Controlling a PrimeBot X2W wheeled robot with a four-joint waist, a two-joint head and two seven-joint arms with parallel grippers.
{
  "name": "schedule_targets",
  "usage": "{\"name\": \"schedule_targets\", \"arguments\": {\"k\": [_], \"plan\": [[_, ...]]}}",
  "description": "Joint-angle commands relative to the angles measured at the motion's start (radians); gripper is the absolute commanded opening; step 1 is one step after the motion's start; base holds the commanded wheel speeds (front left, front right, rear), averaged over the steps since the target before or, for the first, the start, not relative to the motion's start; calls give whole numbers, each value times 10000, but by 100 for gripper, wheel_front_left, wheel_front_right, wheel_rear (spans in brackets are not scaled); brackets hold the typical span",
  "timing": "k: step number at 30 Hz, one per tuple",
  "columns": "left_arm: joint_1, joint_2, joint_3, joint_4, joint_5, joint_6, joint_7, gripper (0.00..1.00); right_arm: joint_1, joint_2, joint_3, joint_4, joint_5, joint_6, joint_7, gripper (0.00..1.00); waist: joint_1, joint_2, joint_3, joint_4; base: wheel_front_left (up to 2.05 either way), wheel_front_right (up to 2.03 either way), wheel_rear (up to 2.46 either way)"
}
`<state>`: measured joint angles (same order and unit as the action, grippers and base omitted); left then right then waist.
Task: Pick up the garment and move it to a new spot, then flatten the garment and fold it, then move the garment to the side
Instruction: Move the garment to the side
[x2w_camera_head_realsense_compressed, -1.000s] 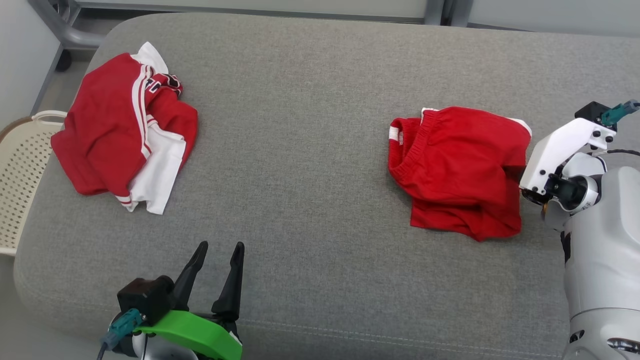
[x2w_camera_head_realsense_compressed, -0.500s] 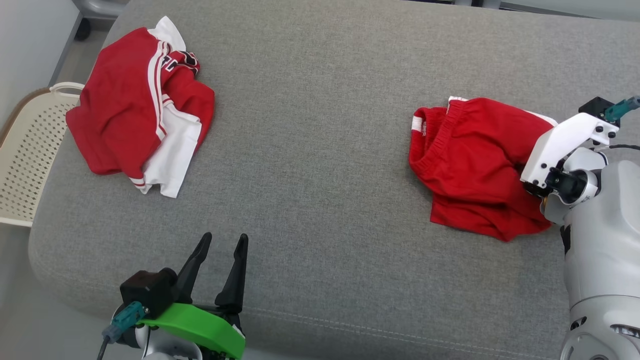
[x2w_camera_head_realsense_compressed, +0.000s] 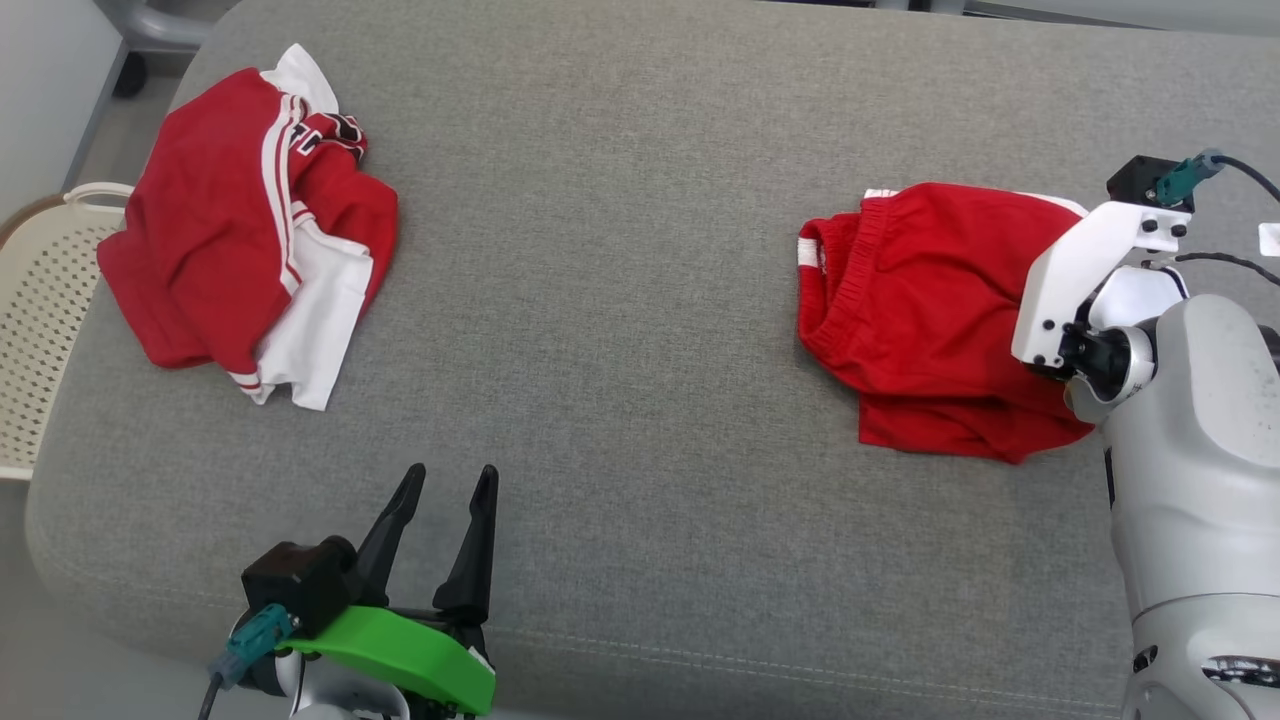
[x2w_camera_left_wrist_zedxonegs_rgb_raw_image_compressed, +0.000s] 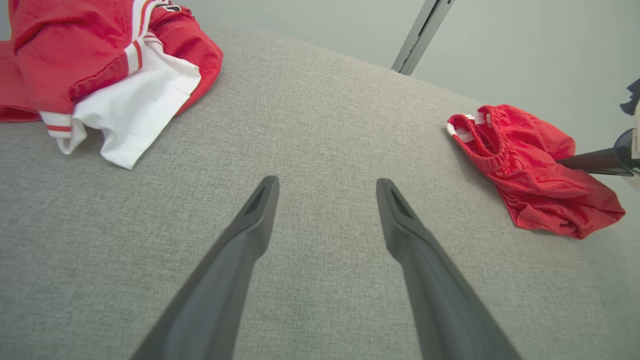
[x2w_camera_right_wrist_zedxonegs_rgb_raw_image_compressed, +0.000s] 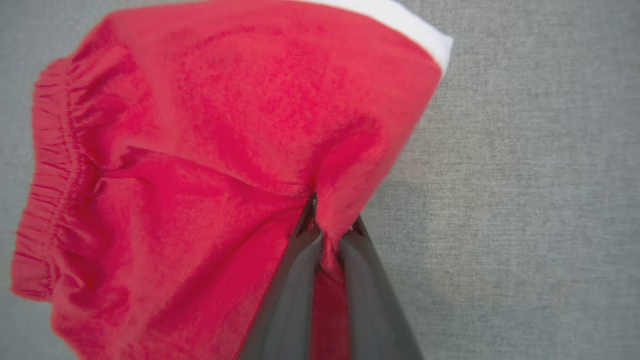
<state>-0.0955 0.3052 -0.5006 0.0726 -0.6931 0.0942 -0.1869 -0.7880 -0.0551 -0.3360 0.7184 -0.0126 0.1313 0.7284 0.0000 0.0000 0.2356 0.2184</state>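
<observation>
Grey padded bench (x2w_camera_head_realsense_compressed: 620, 300): red shorts (x2w_camera_head_realsense_compressed: 920, 300) at its right end, a fold pinched by the right gripper (x2w_camera_right_wrist_zedxonegs_rgb_raw_image_compressed: 332, 220). Left gripper (x2w_camera_head_realsense_compressed: 450, 472) spread above the front edge. Red-and-white garment (x2w_camera_head_realsense_compressed: 220, 230) at left end; cream perforated basket (x2w_camera_head_realsense_compressed: 40, 300) beside.

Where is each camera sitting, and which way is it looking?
Head view: on the robot's head, looking down at the grey cushion; the left gripper and pale right arm show.
Left wrist view: on the left wrist, looking along its open fingers across the cushion to the red-and-white garment and red shorts.
Right wrist view: on the right wrist, looking down at the red shorts; the right gripper pinches the cloth.
Shared: all three see the red shorts.
</observation>
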Motion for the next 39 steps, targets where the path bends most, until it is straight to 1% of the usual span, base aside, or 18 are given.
{"name": "schedule_targets", "arguments": {"k": [1,3,4,10,14,23,27,28,34,39], "plan": [[-190,-29,25,14,-72,-11,-101,100,195,-243,319,-69,47,-10,42,0,0,0,-20,-187,0,0,0],[-228,-40,35,7,-105,-37,-93,100,221,-411,772,-177,219,-10,26,0,0,0,-14,-329,0,0,0],[-228,-40,35,7,-105,-37,-93,100,221,-411,772,-177,219,-10,26,0,0,0,-14,-329,0,0,0],[-307,-14,3,70,-86,-82,-135,100,147,-1189,2244,-353,673,-10,-266,0,0,0,132,-831,0,0,0],[-413,-27,-13,138,-65,-128,-177,100,38,-1620,2890,-247,1089,-10,-298,0,0,0,282,-1146,0,0,0],[-555,10,-88,18,40,-111,-138,100,-158,-2690,4464,49,1924,-11,-898,0,0,0,522,-1762,0,0,0],[-654,91,-159,-115,95,-137,-65,100,-374,-3238,5075,133,2294,-12,-1251,0,0,0,825,-1982,0,0,0],[-672,129,-192,-148,117,-162,-28,100,-495,-3537,5325,179,2473,-12,-1439,0,0,0,990,-2042,0,0,0],[-836,310,-236,-333,250,-218,9,100,-822,-4672,5880,375,2991,-14,-2056,0,0,0,1531,-1950,0,0,0],[-887,498,-214,-648,413,-59,81,100,-999,-5659,6144,607,3282,-14,-2528,0,0,0,1896,-1716,0,0,0]]}}
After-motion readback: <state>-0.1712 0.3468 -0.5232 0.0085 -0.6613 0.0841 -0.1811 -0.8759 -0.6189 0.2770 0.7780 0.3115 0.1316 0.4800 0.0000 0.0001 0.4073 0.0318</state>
